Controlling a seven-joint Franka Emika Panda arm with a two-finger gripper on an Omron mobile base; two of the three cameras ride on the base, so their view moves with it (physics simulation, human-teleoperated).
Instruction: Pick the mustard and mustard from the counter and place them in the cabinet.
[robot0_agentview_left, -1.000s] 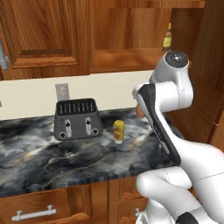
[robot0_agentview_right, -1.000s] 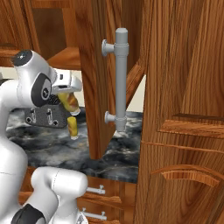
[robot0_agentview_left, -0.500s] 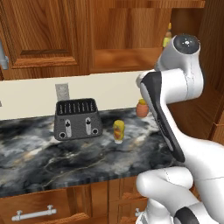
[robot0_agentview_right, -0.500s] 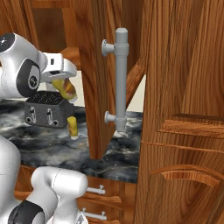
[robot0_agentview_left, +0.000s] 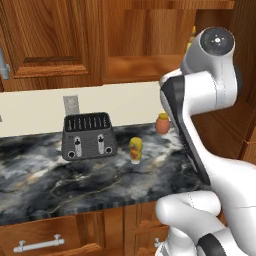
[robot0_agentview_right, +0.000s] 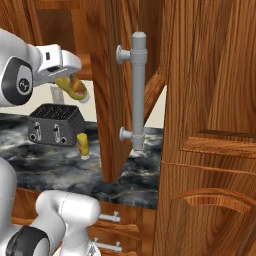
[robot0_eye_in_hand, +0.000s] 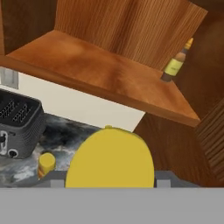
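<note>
I have one mustard (robot0_agentview_right: 72, 88) pinched in the jaws at upper left of the right base view, the other (robot0_agentview_left: 135, 149) on the counter (robot0_agentview_left: 60, 185) mid-frame, and I worry its base may clip the cabinet (robot0_eye_in_hand: 105, 74) shelf edge and twist loose.

A cream backsplash (robot0_agentview_left: 45, 107) with a wall outlet (robot0_agentview_left: 71, 103) is seen beneath a raised-panel cabinet door (robot0_agentview_left: 47, 42); wooden drawers (robot0_agentview_left: 40, 240) with metal pulls are fitted below.
</note>
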